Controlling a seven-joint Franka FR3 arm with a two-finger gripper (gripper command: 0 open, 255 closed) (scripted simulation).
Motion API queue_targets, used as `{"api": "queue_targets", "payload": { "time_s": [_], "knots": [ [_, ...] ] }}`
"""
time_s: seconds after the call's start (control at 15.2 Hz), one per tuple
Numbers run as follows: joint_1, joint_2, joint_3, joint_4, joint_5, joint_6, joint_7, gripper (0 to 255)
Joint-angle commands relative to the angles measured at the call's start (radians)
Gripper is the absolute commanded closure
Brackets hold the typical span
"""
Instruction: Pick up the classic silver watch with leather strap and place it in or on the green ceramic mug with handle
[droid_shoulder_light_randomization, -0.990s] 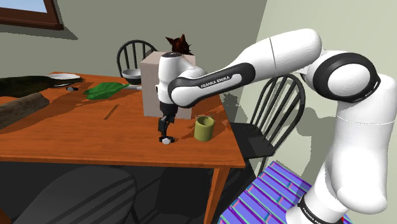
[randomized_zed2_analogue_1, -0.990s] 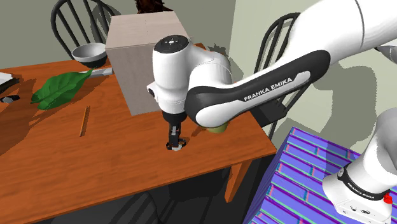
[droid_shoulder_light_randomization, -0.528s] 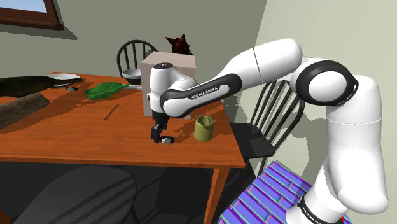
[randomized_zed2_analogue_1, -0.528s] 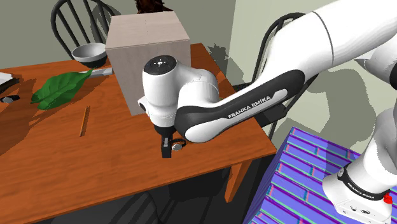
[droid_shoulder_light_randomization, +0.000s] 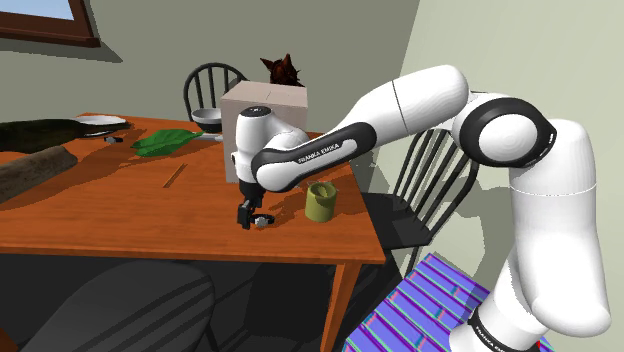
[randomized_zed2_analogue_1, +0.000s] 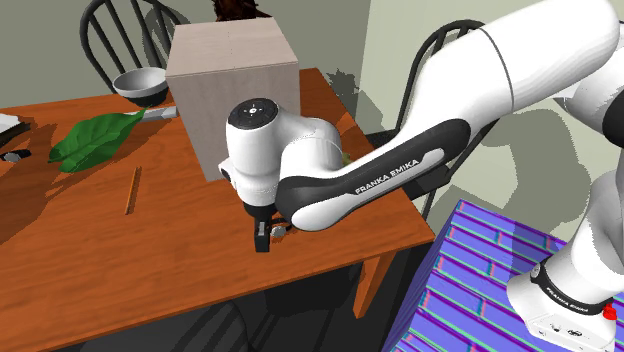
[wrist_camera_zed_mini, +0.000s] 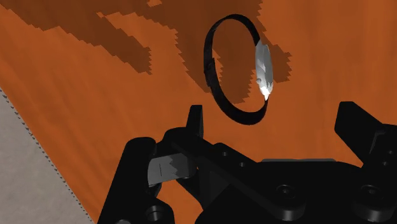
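Gripper (droid_shoulder_light_randomization: 246, 213) shifted beside watch (wrist_camera_zed_mini: 238, 70), jaws apart; arm (droid_shoulder_light_randomization: 310, 152) lettered FRANKA EMIKA.

The place is looking like the dining room of a house. A wooden desk (droid_shoulder_light_randomization: 110, 205) is standing near a corner where 2 grey-green walls (droid_shoulder_light_randomization: 340, 40) are meeting. 2 dark spindle-back chairs are keeping it company: 1 chair (droid_shoulder_light_randomization: 212, 85) is sitting behind the far edge, and another (droid_shoulder_light_randomization: 437, 170) is standing at the end beside the lighter wall. Tableware is resting on the desk: a bowl (droid_shoulder_light_randomization: 207, 119), a plate (droid_shoulder_light_randomization: 98, 122) and a green mug (droid_shoulder_light_randomization: 320, 202). A dark wooden window frame (droid_shoulder_light_randomization: 50, 28) is showing high on the wall beyond the desk.
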Motion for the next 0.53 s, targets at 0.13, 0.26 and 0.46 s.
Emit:
{"api": "queue_targets", "payload": {
  "time_s": [0.13, 0.26, 0.46],
  "knots": [
    [0.0, 0.0, 0.0, 0.0, 0.0, 0.0, 0.0, 255],
    [0.0, 0.0, 0.0, 0.0, 0.0, 0.0, 0.0, 255],
    [0.0, 0.0, 0.0, 0.0, 0.0, 0.0, 0.0, 255]
  ]
}}
